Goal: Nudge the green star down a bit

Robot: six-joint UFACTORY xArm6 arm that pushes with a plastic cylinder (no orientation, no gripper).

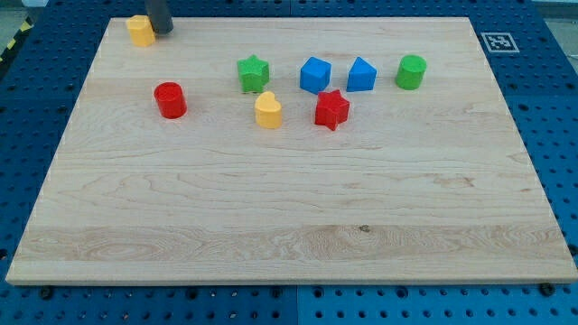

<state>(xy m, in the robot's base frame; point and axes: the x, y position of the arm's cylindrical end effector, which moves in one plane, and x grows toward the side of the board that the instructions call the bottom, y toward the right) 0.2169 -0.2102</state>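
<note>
Pale wooden board (289, 208), light grain, one small dark knot toward the view's bottom right. It lies on a blue pegboard bench (555, 135) with rows of holes. Top left corner of the view shows a strip of yellow-black hazard tape (16, 38). A black-and-white square marker tag (498, 41) sits at the board's top right corner; no readable text or brand anywhere.

My tip (160, 32) is at the board's top left, dark rod cut off by the view's top edge. There is no claw on this arm, only the plain rod, so nothing to be apart or together. The tip is just beside or touching a yellow block (139, 30) on its left; contact cannot be told, shape unclear.

Count: eight blocks. Two yellow, two red, two green, two blue.

Green star (254, 73): to the right of and below the tip, well apart from it. Red cylinder (170, 99) is nearly straight below the tip. Yellow heart-like block (268, 110) is just below the green star, apart from it. Further right of the tip: blue cube-like block (315, 75), blue block with a pointed top (361, 75), green cylinder (411, 71) farthest. Red star (331, 109) is below the two blue ones, close to them.
</note>
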